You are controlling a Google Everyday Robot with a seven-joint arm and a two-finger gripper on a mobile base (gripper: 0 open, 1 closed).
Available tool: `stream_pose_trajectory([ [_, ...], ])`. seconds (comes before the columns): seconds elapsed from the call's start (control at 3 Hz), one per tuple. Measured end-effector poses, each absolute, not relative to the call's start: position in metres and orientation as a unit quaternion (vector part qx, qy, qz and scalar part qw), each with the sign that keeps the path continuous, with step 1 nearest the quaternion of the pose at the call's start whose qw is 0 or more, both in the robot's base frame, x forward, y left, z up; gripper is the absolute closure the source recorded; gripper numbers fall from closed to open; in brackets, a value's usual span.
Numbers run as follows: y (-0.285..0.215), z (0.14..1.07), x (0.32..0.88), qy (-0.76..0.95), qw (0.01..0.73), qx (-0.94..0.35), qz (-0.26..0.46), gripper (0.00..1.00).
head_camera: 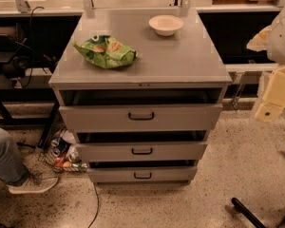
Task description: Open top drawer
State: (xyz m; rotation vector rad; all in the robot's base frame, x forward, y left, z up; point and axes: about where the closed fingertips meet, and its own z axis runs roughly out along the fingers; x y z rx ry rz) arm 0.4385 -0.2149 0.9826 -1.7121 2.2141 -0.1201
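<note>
The top drawer [140, 118] is the widest grey front of three in the grey cabinet [142, 61], with a dark loop handle [141, 116] at its centre. Its front stands a little out from the cabinet, with a dark gap above it. The two shorter drawers [141, 151] [142, 175] sit below it. My gripper [268, 106], pale yellow under a white arm, hangs at the right edge of the view. It is well to the right of the cabinet, above the top drawer's height, and touches nothing.
A green chip bag [106, 51] and a white bowl [166, 24] lie on the cabinet top. A person's leg and shoe [19, 182] are at the lower left, beside a wire basket of cans [64, 156]. A black chair leg [247, 213] is at the lower right.
</note>
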Motion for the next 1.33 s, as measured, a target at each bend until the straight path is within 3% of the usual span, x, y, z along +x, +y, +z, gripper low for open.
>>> stream_pose_trajectory([
  [0.33, -0.215, 0.983, 0.438, 0.779, 0.169, -0.602, -0.042, 0.0],
  [0.67, -0.201, 0.944, 0.436, 0.769, 0.158, -0.62, 0.002, 0.0],
  [1.33, -0.131, 0.833, 0.422, 0.709, 0.138, -0.688, 0.078, 0.0],
])
